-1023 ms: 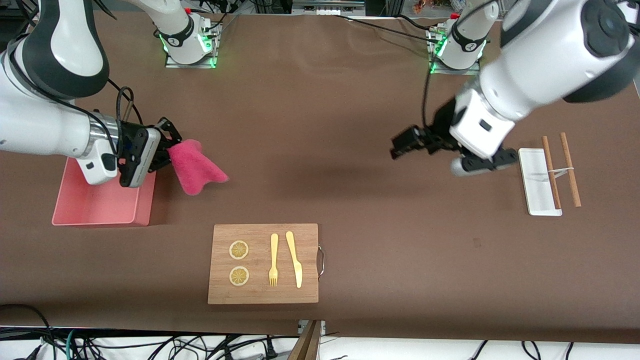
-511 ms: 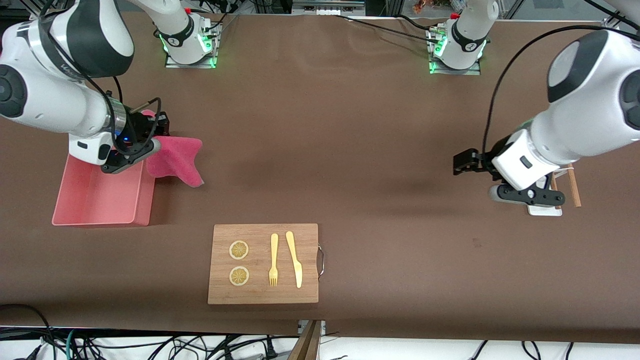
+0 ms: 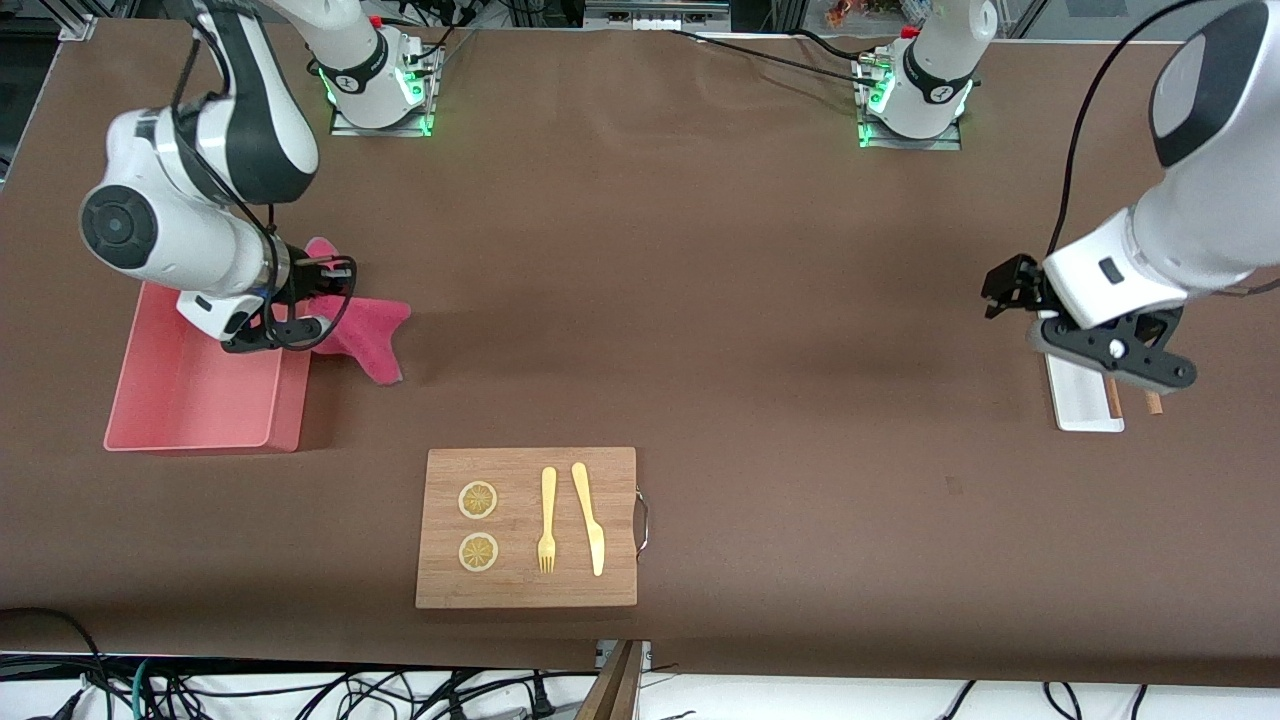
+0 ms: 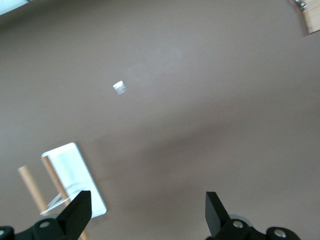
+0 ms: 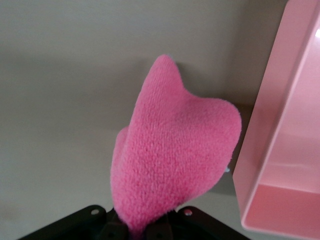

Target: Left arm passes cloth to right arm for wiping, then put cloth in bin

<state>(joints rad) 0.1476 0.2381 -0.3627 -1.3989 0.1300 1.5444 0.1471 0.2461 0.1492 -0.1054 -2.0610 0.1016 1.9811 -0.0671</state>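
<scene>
The magenta-pink cloth (image 3: 368, 330) hangs from my right gripper (image 3: 322, 300), which is shut on its upper end. It dangles low over the brown table, just beside the wall of the pale pink bin (image 3: 190, 405) on the side toward the table's middle. In the right wrist view the cloth (image 5: 175, 145) fills the centre above my right gripper (image 5: 142, 227), with the bin (image 5: 285, 135) alongside. My left gripper (image 3: 1003, 287) is open and holds nothing, up over the table by the white tray. Its left wrist view shows the left gripper (image 4: 146, 210) over the table, with the white tray near one finger.
A wooden board (image 3: 526, 590) with two lemon slices, a fork (image 3: 547, 520) and a knife (image 3: 588, 517) lies near the front edge. A white tray (image 3: 1080, 400) with wooden sticks (image 4: 30, 182) sits at the left arm's end, partly under the left hand.
The right arm has swung round and carried the cloth a little closer to the bin wall. The left arm has drawn back toward its end of the table, over the white tray.
</scene>
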